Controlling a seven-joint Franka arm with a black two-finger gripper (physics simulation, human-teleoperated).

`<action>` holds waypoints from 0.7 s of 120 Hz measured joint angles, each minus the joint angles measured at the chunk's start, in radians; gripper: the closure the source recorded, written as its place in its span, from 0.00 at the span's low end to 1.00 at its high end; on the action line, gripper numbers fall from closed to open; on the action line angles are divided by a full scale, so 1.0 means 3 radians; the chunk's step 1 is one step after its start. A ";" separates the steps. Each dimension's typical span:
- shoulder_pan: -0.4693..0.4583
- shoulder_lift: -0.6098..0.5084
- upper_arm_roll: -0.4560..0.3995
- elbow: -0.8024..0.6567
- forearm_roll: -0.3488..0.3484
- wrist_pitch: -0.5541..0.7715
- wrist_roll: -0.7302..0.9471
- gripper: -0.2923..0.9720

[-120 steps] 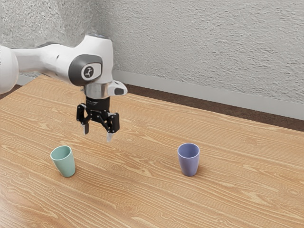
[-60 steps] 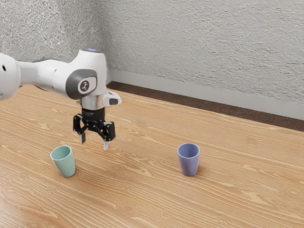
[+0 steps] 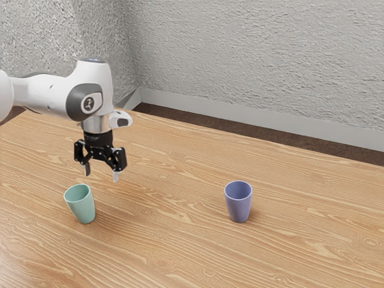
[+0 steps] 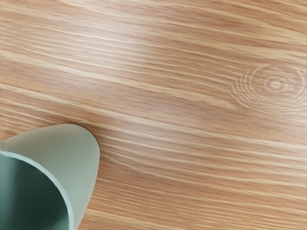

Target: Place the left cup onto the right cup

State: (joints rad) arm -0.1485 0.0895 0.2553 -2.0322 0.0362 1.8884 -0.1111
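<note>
Pale green, tapered and smooth (plastic by its look), the left cup (image 3: 80,203) stands upright with its mouth open on the wooden worktop (image 3: 180,252), toward the exterior view's left. Nothing touches it, and bare wood lies all around its base. In the wrist view the same cup (image 4: 43,177) shows its rim and darker green inside close beneath the hand, off to one side of it, with the worktop's grain (image 4: 192,96) running past and a ringed knot (image 4: 273,85) in the wood further off.

Just above that cup, and a little toward the exterior view's right of it, hangs the black two-finger pincer (image 3: 101,174). Its fingers point down and are spread wide with nothing between them (the tips are plainly clear of the cup's rim). It hangs from the white arm (image 3: 48,96), which comes in from the exterior view's left, with a dark grey round joint cover facing the camera.

Well apart, toward the exterior view's right, the lavender-blue tapered cup (image 3: 238,201) also stands upright and open on the worktop, alone, throwing a soft shadow beside its base.

Behind the worktop runs a dark brown strip of floor (image 3: 240,129), then a light grey skirting board (image 3: 258,117) and a rough grey plastered wall (image 3: 252,54).
</note>
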 joint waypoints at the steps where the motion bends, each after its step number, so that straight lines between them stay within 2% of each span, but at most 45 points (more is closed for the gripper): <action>1: 0.0002 0.0000 0.0003 0.0000 0.0000 0.0000 0.0005 0.23; 35: 0.0017 0.0012 0.0238 -0.0002 0.0002 0.0003 0.0213 0.23; 84: 0.0010 -0.0177 0.0269 -0.0391 0.0021 0.0133 0.0421 0.23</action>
State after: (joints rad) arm -0.1455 0.0365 0.3359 -2.1496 0.0426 1.9283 0.0152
